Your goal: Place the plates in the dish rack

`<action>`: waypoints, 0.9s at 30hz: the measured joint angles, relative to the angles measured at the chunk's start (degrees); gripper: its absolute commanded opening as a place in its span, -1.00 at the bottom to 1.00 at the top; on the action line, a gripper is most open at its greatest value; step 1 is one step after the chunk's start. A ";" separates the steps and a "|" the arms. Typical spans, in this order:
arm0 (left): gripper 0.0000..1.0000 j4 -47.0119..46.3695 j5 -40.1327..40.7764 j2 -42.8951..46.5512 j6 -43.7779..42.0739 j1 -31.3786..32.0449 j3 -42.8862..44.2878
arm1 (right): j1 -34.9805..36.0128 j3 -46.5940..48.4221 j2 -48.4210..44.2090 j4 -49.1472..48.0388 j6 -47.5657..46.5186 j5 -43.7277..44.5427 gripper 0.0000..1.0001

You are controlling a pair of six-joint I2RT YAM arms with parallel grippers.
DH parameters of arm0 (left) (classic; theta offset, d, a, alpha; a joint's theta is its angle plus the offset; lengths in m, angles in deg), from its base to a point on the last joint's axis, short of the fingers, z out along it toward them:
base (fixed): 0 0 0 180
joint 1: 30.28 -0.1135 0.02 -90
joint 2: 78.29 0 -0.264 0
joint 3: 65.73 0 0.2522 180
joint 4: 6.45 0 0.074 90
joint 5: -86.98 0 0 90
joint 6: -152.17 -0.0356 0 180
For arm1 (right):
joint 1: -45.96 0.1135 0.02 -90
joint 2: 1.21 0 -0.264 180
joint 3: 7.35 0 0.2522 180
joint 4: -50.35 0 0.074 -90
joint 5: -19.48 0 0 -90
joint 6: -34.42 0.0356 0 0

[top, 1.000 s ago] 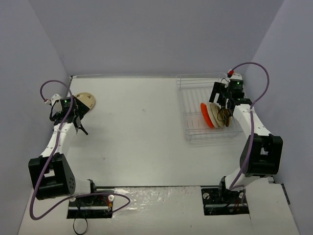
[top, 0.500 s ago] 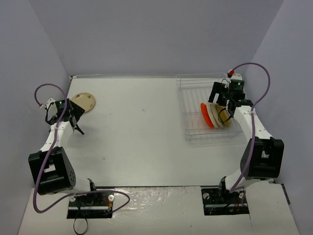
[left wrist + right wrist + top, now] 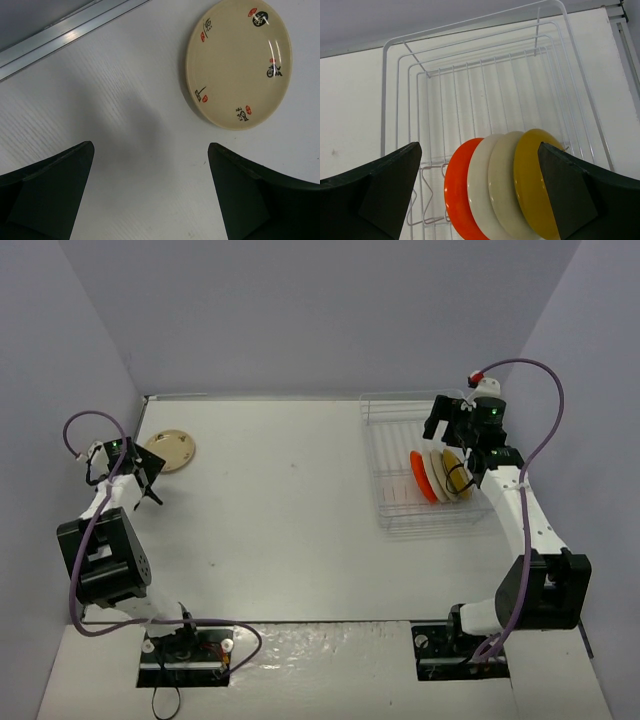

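Note:
A tan plate [image 3: 172, 450] with small red and black marks lies flat at the table's far left; it also shows in the left wrist view [image 3: 239, 62]. My left gripper [image 3: 140, 487] is open and empty, a little in front of that plate and apart from it. Several plates stand on edge in the white wire dish rack [image 3: 390, 430]: an orange-red plate [image 3: 462, 200], a cream plate [image 3: 485, 195], a tan plate [image 3: 506, 185] and a yellow-backed plate [image 3: 536, 175]. My right gripper [image 3: 452, 440] is open and empty above them.
A metal rail [image 3: 70, 35] runs along the table's far left edge, close to the left gripper. The side walls stand near both arms. The rack's far rows of slots [image 3: 485, 95] hold nothing.
My left gripper has swung left and back off the tan plate, which now lies mostly in view. My right gripper has risen and drawn back from the racked plates.

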 measured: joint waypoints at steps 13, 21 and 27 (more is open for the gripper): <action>0.77 -12.68 -10.08 -20.57 3.60 -3.47 12.22 | 0.16 -1.14 -0.41 -2.28 1.45 0.11 1.00; 0.45 -13.11 -12.12 -26.04 3.84 -3.34 18.27 | 0.16 -2.11 -0.45 -3.21 1.70 0.73 1.00; -0.22 -13.03 -12.30 -28.14 3.90 -3.32 20.39 | 0.16 -2.83 -1.61 -3.23 1.78 1.19 1.00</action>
